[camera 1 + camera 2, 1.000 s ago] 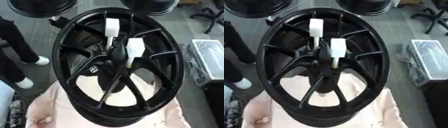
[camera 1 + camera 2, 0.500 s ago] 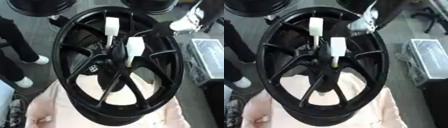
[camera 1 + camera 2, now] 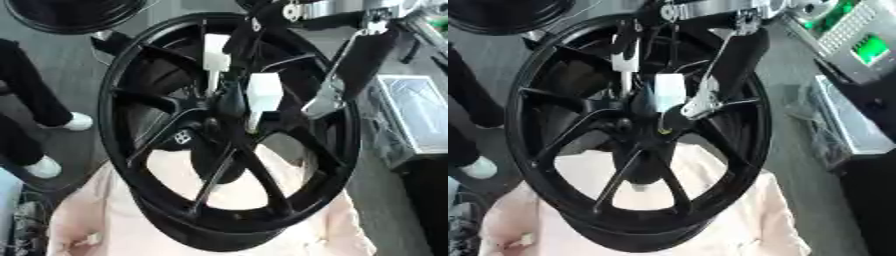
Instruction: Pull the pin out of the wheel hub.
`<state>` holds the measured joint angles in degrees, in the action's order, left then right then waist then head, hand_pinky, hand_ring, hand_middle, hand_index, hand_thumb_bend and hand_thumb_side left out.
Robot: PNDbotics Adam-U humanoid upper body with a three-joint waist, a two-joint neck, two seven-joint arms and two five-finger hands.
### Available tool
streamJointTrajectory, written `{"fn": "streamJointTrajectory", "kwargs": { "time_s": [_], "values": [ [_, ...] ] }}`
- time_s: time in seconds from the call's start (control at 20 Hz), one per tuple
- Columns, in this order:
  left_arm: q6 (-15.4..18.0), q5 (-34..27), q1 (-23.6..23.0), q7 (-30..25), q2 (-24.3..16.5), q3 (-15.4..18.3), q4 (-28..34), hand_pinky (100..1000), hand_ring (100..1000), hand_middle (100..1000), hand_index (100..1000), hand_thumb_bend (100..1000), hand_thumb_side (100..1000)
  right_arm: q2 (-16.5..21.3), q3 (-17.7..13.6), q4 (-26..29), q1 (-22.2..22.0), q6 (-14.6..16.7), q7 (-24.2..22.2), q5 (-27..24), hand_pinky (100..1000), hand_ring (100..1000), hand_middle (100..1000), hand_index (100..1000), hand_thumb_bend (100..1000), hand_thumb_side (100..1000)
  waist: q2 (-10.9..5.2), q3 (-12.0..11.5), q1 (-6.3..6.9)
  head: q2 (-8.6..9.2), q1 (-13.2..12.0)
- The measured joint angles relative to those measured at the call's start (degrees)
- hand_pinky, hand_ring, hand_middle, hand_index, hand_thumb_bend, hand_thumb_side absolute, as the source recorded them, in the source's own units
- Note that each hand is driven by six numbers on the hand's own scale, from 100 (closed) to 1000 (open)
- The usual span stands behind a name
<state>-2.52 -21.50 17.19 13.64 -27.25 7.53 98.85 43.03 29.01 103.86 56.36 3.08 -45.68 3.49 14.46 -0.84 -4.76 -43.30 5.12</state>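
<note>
- Glossy black multi-spoke alloy wheel hub (image 3: 175, 145): lying roughly flat, face up toward the camera, lower rim sinking into a pale pink cushioned pad (image 3: 83, 220) on the surface; likely laid this way to keep the centre and its pins open to a reach from above.
- White block-headed pin, nearer one (image 3: 262, 92): sitting at the hub centre, square white head outward, thin stem running down into the hub; not yet out.
- Second white block-headed pin (image 3: 215, 52): standing higher and just behind the first, stem dropping toward the same centre; also seated in place.
- Right hand (image 3: 710, 82), black with silver parts: reaching down from the upper right across the rim, hanging just beside the nearer pin's head in the right eye view; in the left eye view showing clearly apart from it, so no contact judged. Fingers pointing downward, fairly straight and holding nothing, by appearance ready for a pinch on the white head.
- Left hand: showing in neither view.
- Step in hand, as judged: approaching the pin; closing on the head and drawing outward along the stem's line remaining to do.
- Grey lidded case (image 3: 420, 120): lying on the floor to the right, apart from the work.
- Another black wheel (image 3: 70, 12): lying at the upper left, untouched.
</note>
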Motion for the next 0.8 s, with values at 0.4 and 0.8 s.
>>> {"fn": "streamJointTrajectory", "kwargs": {
  "time_s": [0.4,0.8],
  "values": [
    [-0.01,-0.02,0.06,-0.04,0.00,-0.22,-0.01,595,750,652,805,109,699,-1.67,0.35,-2.69,-2.04,0.85,0.87,4.04,891,711,712,898,533,425,0.02,-0.34,0.05,-0.42,-0.06],
    [-0.05,-0.02,0.31,-0.22,0.00,-0.31,-0.01,596,750,646,801,108,700,-1.97,-0.79,-4.94,-3.64,1.75,4.56,6.90,878,673,674,856,530,416,0.17,-0.37,0.26,-0.42,-0.49]
  ]
}}
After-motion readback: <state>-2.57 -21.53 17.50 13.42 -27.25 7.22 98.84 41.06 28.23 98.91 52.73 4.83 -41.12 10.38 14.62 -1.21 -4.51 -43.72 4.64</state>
